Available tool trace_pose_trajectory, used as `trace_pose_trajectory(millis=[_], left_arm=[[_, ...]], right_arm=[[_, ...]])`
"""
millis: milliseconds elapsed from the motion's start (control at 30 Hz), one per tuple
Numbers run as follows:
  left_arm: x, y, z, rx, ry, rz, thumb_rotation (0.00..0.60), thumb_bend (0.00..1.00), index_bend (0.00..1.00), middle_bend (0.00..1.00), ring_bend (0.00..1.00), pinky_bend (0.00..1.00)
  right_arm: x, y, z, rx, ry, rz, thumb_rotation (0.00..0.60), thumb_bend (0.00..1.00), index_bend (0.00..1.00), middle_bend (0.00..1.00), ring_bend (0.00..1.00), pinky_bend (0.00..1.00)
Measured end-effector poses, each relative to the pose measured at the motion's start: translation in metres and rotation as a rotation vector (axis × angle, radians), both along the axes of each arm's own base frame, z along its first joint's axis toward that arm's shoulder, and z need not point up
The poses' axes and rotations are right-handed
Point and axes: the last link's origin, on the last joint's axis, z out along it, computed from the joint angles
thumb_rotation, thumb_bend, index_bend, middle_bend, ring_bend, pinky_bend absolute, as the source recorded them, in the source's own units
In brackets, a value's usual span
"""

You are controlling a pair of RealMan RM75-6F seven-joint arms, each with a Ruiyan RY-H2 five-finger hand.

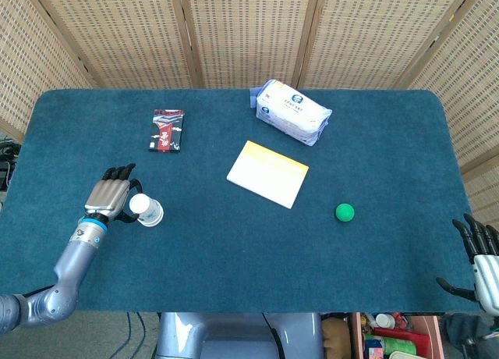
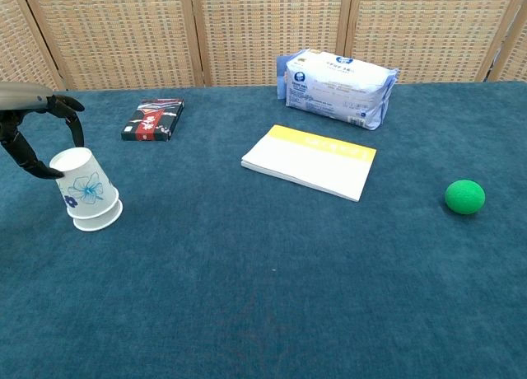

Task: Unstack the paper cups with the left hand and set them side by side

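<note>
What sits on my table, counted

Two nested paper cups (image 2: pixel 85 196), one green ball (image 2: pixel 464 196), one yellow-edged notepad (image 2: pixel 310 161), one wipes pack (image 2: pixel 336 88), one small red-and-black box (image 2: pixel 153 119); I have two hands.

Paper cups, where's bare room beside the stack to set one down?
Bare cloth lies right of the paper cups, toward the notepad, and along the table's near edge. The left robot hand crowds their left side.
</note>
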Motion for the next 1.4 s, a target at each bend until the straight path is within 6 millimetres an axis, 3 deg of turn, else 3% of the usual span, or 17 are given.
trace_pose_trajectory(millis=[400, 567, 767, 1333, 1400], left_arm=[[0.028, -0.009, 0.049, 0.048, -0.085, -0.047, 0.600, 0.28, 0.41, 0.00, 0.00, 0.00], [0.042, -0.013, 0.056, 0.037, -0.156, -0.085, 0.600, 0.28, 0.41, 0.00, 0.00, 0.00], [0.050, -0.011, 0.046, 0.009, -0.175, -0.092, 0.600, 0.28, 0.41, 0.00, 0.00, 0.00], [0.034, 0.001, -0.032, -0.061, -0.092, -0.027, 0.600, 0.28, 0.41, 0.00, 0.00, 0.00], [0.034, 0.001, -0.036, -0.062, -0.087, -0.024, 0.600, 0.28, 0.33, 0.00, 0.00, 0.00]], right_arm=[[0.002, 0.001, 0.000, 0.003, -0.004, 0.006, 0.600, 0.00, 0.00, 0.00, 0.00, 0.00], [0.001, 0.001, -0.001, 0.008, -0.005, 0.003, 0.600, 0.00, 0.00, 0.00, 0.00, 0.00], [-0.002, -0.001, 0.000, 0.010, -0.011, -0.008, 0.600, 0.00, 0.00, 0.00, 0.00, 0.00], [-0.007, -0.006, -0.001, 0.025, -0.016, -0.029, 0.600, 0.00, 0.00, 0.00, 0.00, 0.00], [-0.007, -0.006, -0.002, 0.027, -0.015, -0.030, 0.600, 0.00, 0.00, 0.00, 0.00, 0.00]])
